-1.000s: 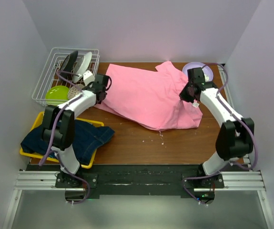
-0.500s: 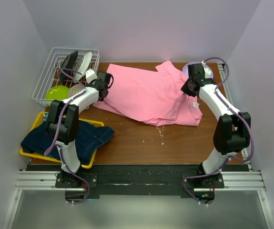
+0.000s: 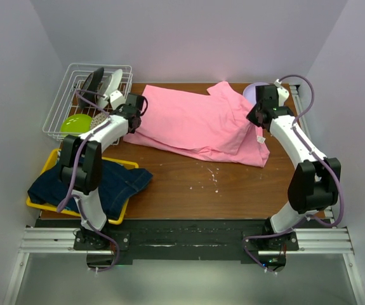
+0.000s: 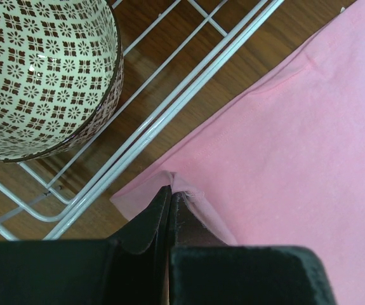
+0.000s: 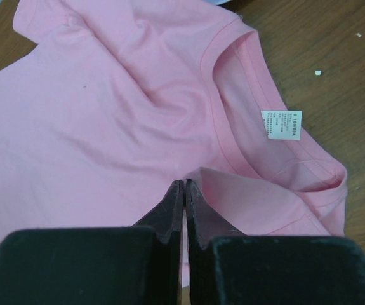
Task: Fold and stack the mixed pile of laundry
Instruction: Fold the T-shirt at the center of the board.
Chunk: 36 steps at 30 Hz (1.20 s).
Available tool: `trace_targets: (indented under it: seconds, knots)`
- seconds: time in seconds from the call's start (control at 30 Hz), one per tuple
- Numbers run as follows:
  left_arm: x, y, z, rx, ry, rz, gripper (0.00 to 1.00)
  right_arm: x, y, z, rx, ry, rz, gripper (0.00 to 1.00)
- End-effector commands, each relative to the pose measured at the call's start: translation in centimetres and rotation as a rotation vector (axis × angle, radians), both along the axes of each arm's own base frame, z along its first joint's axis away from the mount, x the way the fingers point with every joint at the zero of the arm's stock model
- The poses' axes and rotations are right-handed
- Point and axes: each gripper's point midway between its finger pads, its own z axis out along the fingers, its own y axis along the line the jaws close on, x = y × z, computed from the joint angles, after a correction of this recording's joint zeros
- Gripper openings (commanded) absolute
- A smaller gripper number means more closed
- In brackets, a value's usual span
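Note:
A large pink T-shirt (image 3: 195, 124) lies spread across the far half of the wooden table. My left gripper (image 3: 133, 113) is shut on its left edge, pinching a fold of pink cloth (image 4: 188, 190) between the black fingertips, close to the wire rack. At the shirt's right side my right gripper (image 3: 256, 114) is shut on a fold near the collar; the collar with its white label (image 5: 281, 124) shows just beyond the tips (image 5: 183, 184). A dark blue denim garment (image 3: 106, 184) lies in the yellow tray at the near left.
A white wire rack (image 3: 74, 101) at the far left holds a patterned bowl (image 4: 36, 70), a green bowl (image 3: 75, 124) and a dark and a white plate. The shallow yellow tray (image 3: 49, 159) sits at the near left. A pale purple plate (image 3: 252, 90) peeks out behind the shirt at the far right.
Both arms have moved toward the far side with the shirt in their grip. The near edge of the shirt has been drawn back, so it lies flatter and farther from me.

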Motion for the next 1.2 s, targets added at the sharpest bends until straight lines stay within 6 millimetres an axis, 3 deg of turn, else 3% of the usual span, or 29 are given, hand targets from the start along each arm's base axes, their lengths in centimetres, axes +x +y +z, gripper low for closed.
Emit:
trace_targets:
  seconds: [0.0,0.57,0.9,1.17]
  knots:
    - [0.9,1.3,2.8,0.038,-0.067,0.030,0.01,-0.2,-2.0,1.9,-0.038,-0.050,-0.049,0.00]
    - [2.1,1.2,2.5,0.033,-0.053,0.008,0.01,-1.1,-4.6,2.3,-0.034,-0.080,-0.115,0.00]
    - [4.8,-0.4,1.4,0.024,-0.032,-0.077,0.02,-1.6,-5.5,1.7,-0.040,-0.069,-0.140,0.00]
    - [5.5,-0.6,0.7,0.028,-0.024,-0.084,0.02,-2.0,-6.8,1.2,-0.051,-0.064,-0.177,0.00]
